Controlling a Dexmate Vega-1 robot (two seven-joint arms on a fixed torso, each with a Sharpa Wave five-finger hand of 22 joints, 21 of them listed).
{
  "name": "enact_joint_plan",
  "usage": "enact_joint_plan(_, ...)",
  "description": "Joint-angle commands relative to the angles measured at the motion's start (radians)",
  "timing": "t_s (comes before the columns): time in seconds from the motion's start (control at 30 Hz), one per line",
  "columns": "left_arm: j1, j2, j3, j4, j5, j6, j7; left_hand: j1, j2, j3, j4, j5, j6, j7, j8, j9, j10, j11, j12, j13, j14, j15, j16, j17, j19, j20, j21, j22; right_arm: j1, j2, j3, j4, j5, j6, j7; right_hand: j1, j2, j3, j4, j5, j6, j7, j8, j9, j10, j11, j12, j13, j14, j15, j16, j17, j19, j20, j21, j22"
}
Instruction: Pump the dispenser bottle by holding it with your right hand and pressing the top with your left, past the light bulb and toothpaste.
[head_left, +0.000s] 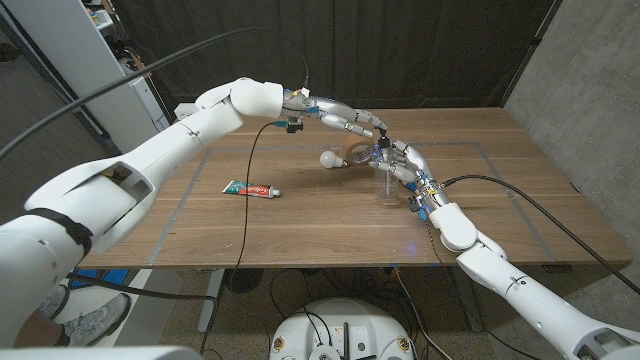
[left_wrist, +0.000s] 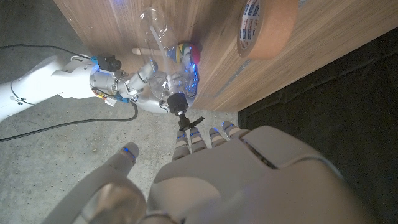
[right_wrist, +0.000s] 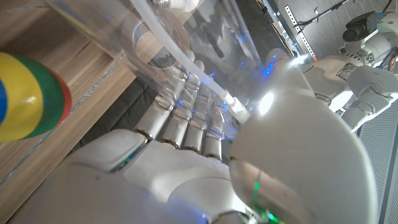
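A clear dispenser bottle (head_left: 385, 186) with a black pump top (left_wrist: 180, 107) stands upright right of the table's middle. My right hand (head_left: 408, 168) grips it from the right, fingers wrapped round its clear wall (right_wrist: 149, 31). My left hand (head_left: 345, 122) reaches in from the far left, fingers stretched out just over the pump. In the left wrist view its fingertips (left_wrist: 198, 140) sit right at the pump head; whether they touch it I cannot tell. A white light bulb (head_left: 330, 160) lies left of the bottle, and a toothpaste tube (head_left: 250, 189) lies farther left.
A tan tape roll (head_left: 355, 153) stands on edge just right of the bulb, close to the bottle. A small multi-coloured object (right_wrist: 25, 93) lies on the wood beside the bottle. A black cable (head_left: 247, 190) hangs from my left arm across the table's left half.
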Motion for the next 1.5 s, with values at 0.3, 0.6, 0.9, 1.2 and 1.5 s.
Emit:
enact_joint_plan(0.3,0.002,0.010,-0.028,-0.031,0.022,0.002,0.055,0.008,0.124,0.008,-0.009,0.009,-0.010,-0.010,0.006,0.004,-0.012,-0.007,0.001,-0.001,-0.053,-0.068,0.004,-0.001,-0.019,-0.110,0.009,0.001,0.007,0.000,-0.007,0.008,-0.001,-0.001,0.010,0.110,0.116,0.023,0.017,0.003,0.005,0.005,0.009,0.002,0.101,-0.094,0.003,0.005,0.009,-0.127,-0.006,0.006,-0.006,-0.044,0.014,0.003)
enact_joint_plan(0.6,0.006,0.013,-0.042,-0.042,0.021,0.016,0.076,0.010,0.123,0.011,-0.011,0.010,-0.012,-0.010,0.007,0.004,-0.014,-0.010,0.001,-0.001,-0.050,-0.068,0.004,-0.002,-0.012,-0.110,0.011,0.001,0.008,0.003,-0.007,0.012,0.001,0.000,0.007,0.112,0.117,0.023,0.017,0.002,0.002,0.003,0.010,0.000,0.100,-0.093,0.000,0.006,0.008,-0.128,-0.010,0.009,-0.007,-0.044,0.017,0.003)
enact_joint_plan(0.9,0.015,0.021,-0.057,-0.055,0.004,0.039,0.089,0.012,0.122,0.016,-0.014,0.010,-0.012,-0.013,0.009,0.004,-0.013,-0.011,0.004,-0.001,-0.040,-0.068,0.006,-0.003,-0.002,-0.106,0.014,0.000,0.008,0.005,-0.006,0.014,0.005,0.002,0.008,0.113,0.118,0.022,0.017,0.002,0.001,0.002,0.011,-0.002,0.099,-0.096,-0.001,0.010,0.010,-0.127,-0.012,0.012,-0.009,-0.045,0.021,0.003)
enact_joint_plan(1.2,0.067,0.046,-0.096,-0.092,-0.051,0.146,0.119,0.014,0.120,0.020,-0.016,0.010,-0.006,-0.013,0.012,0.004,-0.011,-0.008,0.005,-0.001,-0.029,-0.066,0.008,-0.004,0.014,-0.100,0.019,0.000,0.007,0.022,-0.002,0.023,0.027,0.013,0.002,0.113,0.118,0.022,0.018,0.002,-0.001,0.002,0.012,-0.003,0.098,-0.094,-0.004,0.010,0.009,-0.126,-0.017,0.014,-0.013,-0.044,0.024,0.003)
enact_joint_plan(1.5,0.136,0.075,-0.142,-0.147,-0.095,0.261,0.188,0.015,0.117,0.026,-0.018,0.010,0.006,-0.014,0.015,0.003,0.000,-0.006,0.010,-0.001,-0.013,-0.066,0.009,-0.004,0.026,-0.094,0.021,-0.001,0.009,0.053,0.003,0.040,0.039,0.034,-0.017,0.116,0.118,0.021,0.017,0.002,-0.009,0.001,0.010,-0.004,0.092,-0.095,-0.008,0.013,0.008,-0.127,-0.020,0.016,-0.019,-0.044,0.026,0.003)
